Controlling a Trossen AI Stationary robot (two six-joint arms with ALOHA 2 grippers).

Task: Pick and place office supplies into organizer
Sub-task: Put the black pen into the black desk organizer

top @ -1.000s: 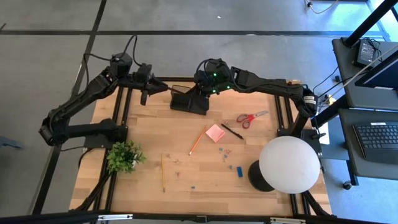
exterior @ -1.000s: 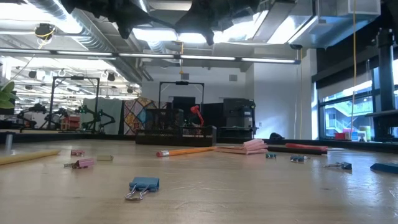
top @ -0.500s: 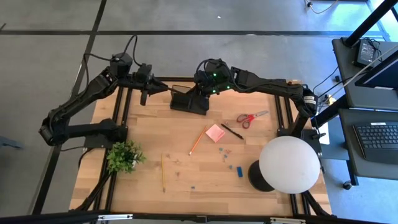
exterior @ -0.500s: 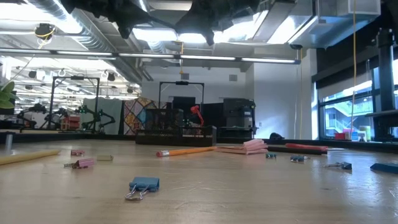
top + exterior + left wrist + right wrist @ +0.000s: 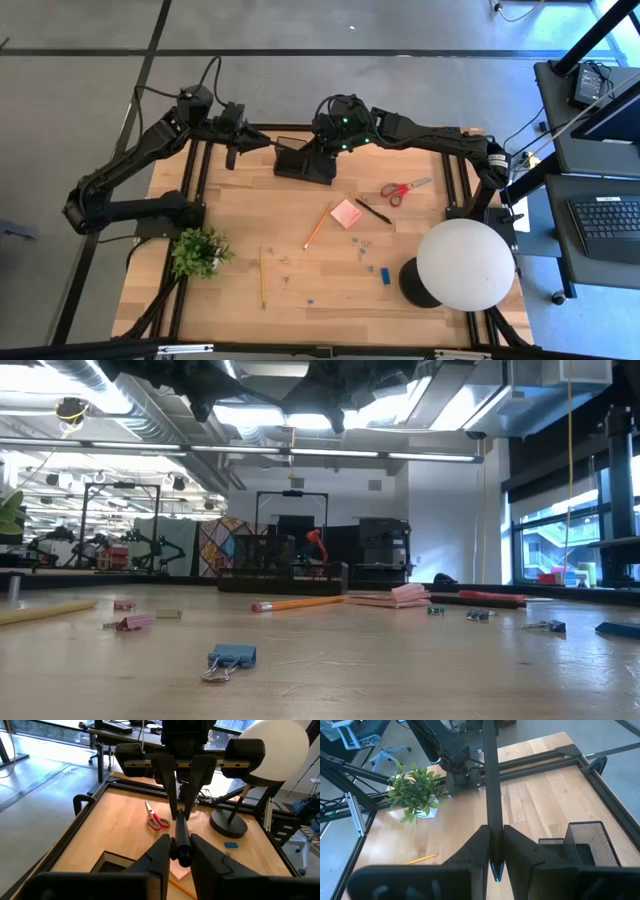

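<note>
A black pen (image 5: 181, 832) hangs in the air between my two grippers, over the table's far edge. My left gripper (image 5: 180, 856) is shut on one end and my right gripper (image 5: 495, 857) on the other; each wrist view shows the other gripper at the pen's far end. The black mesh organizer (image 5: 305, 163) stands on the table just below them, also seen in the right wrist view as the organizer (image 5: 580, 842). On the table lie red scissors (image 5: 404, 188), a pink sticky pad (image 5: 346, 213), a pencil (image 5: 317, 226), another black pen (image 5: 373, 211) and a blue block (image 5: 385, 273). My left gripper pinches the pen's blunt end (image 5: 183, 849) between its two fingers. The fingers come from the table's left, slanting slightly down, and lie along the pen. The pen is clear of the table. My right gripper pinches the pen near its tip end (image 5: 493, 837) between its two fingers, and the bluish tip (image 5: 496, 870) shows just behind them. The fingers come from the table's right, slanting down, along the pen. The pen spans to the left gripper, lifted clear.
A green potted plant (image 5: 200, 251) stands near the left edge and a white globe lamp (image 5: 463, 263) at the near right. A second pencil (image 5: 262, 277) and small clips (image 5: 228, 658) lie scattered over the table's middle and near part.
</note>
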